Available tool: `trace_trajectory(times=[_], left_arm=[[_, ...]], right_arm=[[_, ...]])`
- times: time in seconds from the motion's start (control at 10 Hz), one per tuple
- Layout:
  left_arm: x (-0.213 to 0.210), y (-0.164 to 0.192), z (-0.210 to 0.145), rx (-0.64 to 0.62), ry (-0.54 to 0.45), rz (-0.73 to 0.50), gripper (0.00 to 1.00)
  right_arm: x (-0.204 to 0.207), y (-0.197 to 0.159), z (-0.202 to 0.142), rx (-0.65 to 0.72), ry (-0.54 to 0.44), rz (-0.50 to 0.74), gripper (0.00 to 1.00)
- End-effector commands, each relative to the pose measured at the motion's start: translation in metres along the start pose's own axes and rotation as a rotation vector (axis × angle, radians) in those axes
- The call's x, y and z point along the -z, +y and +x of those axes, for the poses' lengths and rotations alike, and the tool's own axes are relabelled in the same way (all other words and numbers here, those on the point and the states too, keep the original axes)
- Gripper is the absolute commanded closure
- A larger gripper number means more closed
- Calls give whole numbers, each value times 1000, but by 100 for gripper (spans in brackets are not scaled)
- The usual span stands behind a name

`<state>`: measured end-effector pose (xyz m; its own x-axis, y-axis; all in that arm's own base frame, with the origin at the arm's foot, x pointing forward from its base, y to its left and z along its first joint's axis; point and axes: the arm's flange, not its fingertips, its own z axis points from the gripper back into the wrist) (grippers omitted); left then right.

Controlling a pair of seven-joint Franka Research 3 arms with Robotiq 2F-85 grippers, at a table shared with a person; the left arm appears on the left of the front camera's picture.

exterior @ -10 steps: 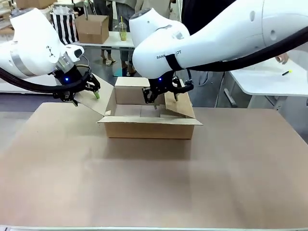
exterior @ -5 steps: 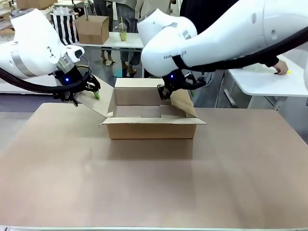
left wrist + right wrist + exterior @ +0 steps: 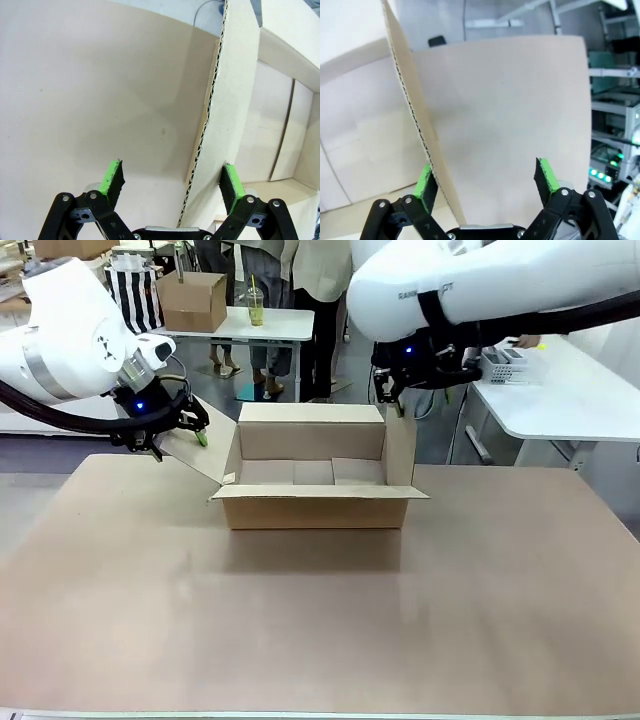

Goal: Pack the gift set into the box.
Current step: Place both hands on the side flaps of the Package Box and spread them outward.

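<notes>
In the front view, the wide, shallow brown cardboard box (image 3: pixel 315 508) sat on the tan table (image 3: pixel 300 620), in the middle of the frame, a bit above center. Its top was open and its floor was bare, so I think the gift set was not yet packed. My left gripper (image 3: pixel 182 440) was at the left of the frame, by the box's left flap (image 3: pixel 205 455), which leaned outward. My right gripper (image 3: pixel 395 400) hung in the upper right, just above the right flap (image 3: pixel 401 455), which stood up straight.

In the left wrist view, my left gripper (image 3: pixel 172 177) had its fingers spread apart. The left flap (image 3: pixel 230 100) ran between them, and its face looked to be against the green pad (image 3: pixel 231 181) at the lower right.

In the right wrist view, my right gripper (image 3: pixel 487 180) was spread apart too, not squeezing. The right flap (image 3: pixel 495 110) stood between the fingers, its wavy edge near the lower left pad (image 3: pixel 426 185).

I think the box is light and stiff. Its flaps fold easily at the crease, so the outer edge of a flap is a good place to pinch, gently, or the cardboard could dent.
</notes>
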<state>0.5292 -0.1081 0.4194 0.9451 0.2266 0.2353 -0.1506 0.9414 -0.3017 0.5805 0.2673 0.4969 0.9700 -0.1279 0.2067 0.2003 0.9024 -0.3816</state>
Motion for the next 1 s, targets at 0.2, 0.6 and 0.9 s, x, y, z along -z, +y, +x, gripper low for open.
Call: trace_trajectory(times=[0.2,0.6,0.9], left_arm=[[-2,-2,0,-13,0,12,0],[-2,-2,0,-13,0,12,0],[-2,-2,0,-13,0,12,0]], right_arm=[[38,-47,-20,118,98,62,0],[101,-99,-33,200,181,498,0],[78,-80,-12,216,175,368,0]])
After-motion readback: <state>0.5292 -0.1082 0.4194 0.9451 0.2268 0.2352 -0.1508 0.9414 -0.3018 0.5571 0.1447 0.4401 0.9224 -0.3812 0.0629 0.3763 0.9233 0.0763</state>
